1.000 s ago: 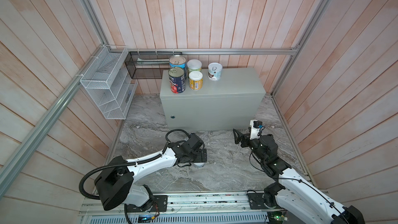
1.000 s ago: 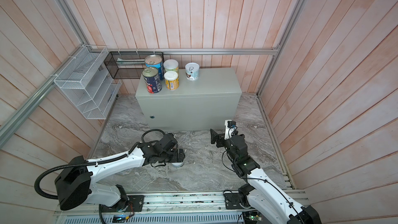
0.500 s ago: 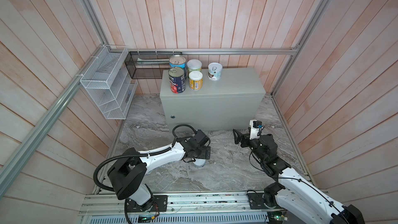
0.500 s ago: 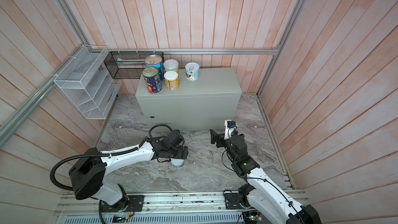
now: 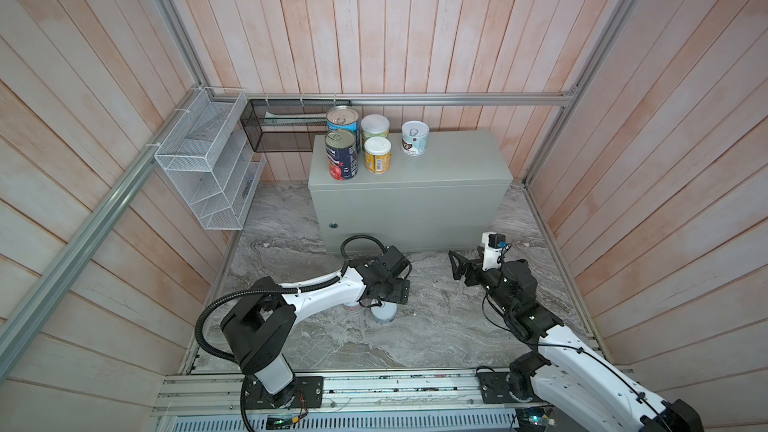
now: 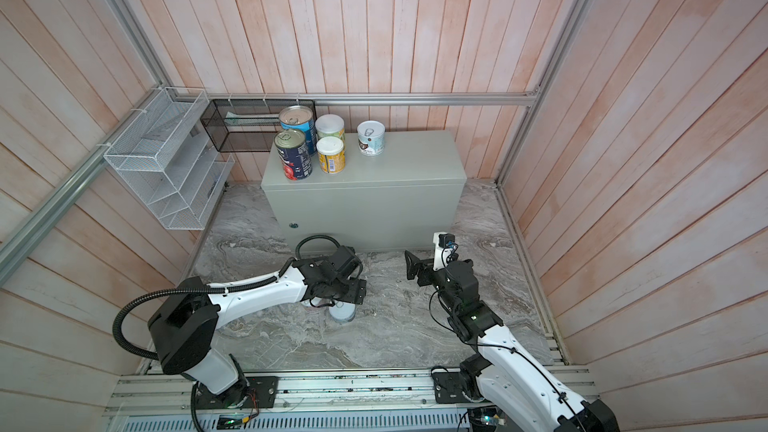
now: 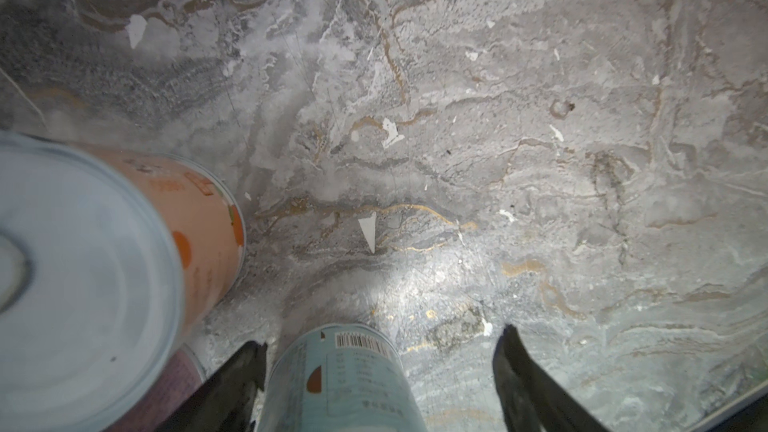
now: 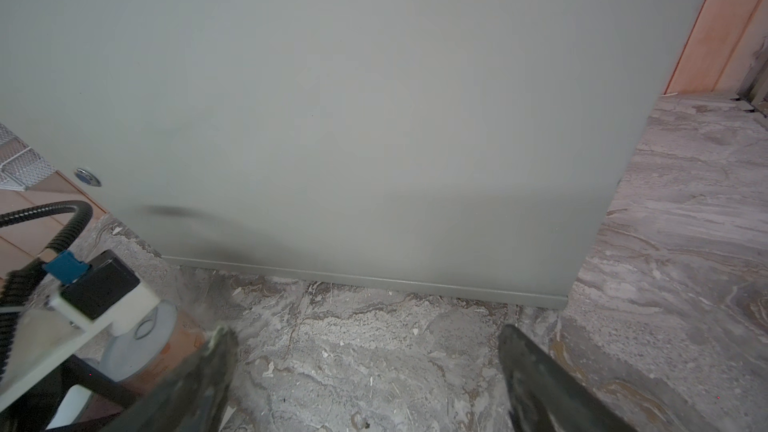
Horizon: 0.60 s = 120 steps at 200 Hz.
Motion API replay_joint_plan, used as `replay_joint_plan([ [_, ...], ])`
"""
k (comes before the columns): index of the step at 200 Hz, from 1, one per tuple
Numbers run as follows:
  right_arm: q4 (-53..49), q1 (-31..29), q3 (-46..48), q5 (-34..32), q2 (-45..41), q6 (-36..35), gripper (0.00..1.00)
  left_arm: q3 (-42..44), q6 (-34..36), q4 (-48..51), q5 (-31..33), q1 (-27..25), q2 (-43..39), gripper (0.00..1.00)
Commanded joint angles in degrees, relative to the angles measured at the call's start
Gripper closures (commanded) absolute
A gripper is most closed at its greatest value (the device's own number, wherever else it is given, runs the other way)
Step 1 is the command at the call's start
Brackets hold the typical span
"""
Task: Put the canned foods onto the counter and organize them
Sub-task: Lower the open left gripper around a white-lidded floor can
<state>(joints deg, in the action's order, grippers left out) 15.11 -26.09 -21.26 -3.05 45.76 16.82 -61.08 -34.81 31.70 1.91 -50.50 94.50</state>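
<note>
Left gripper: jaws apart around short pale-blue cylindrical can, one finger clear of it.
Right gripper: spread wide, empty.
Light-grey metal box counter: twelve o'clock of both.

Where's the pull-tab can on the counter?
In both top views the pull-tab can stands near the counter's back edge, just right of the yellow-green cans.

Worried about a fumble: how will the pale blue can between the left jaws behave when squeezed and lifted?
The pale blue can looks rigid, probably won't crush. It stands off-centre in the left gripper, so closing may nudge it sideways. Its smooth label could slip.
</note>
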Motion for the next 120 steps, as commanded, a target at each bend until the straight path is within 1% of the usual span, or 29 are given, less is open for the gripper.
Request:
replay_joint_plan([
  [1, -0.8, 0.2, 0.3, 0.6, -0.2, 1.1, 0.03, -0.7, 1.3, 1.5, 0.2, 0.2, 0.0, 0.12],
  [32, -0.3, 0.3, 0.5, 0.8, 0.3, 1.4, 0.02, -0.4, 1.7, 3.8, 1.6, 0.1, -0.8, 0.12],
  [92, 0.6, 0.4, 0.4, 0.8, 1.6, 1.6, 0.03, 1.7, 1.8, 5.9, 2.1, -1.2, -1.8, 0.12],
  [120, 0.7, 0.5, 0.2, 0.5, 2.3, 1.7, 0.02, 1.8, 2.0, 6.2, 3.1, -2.0, -1.5, 0.14],
])
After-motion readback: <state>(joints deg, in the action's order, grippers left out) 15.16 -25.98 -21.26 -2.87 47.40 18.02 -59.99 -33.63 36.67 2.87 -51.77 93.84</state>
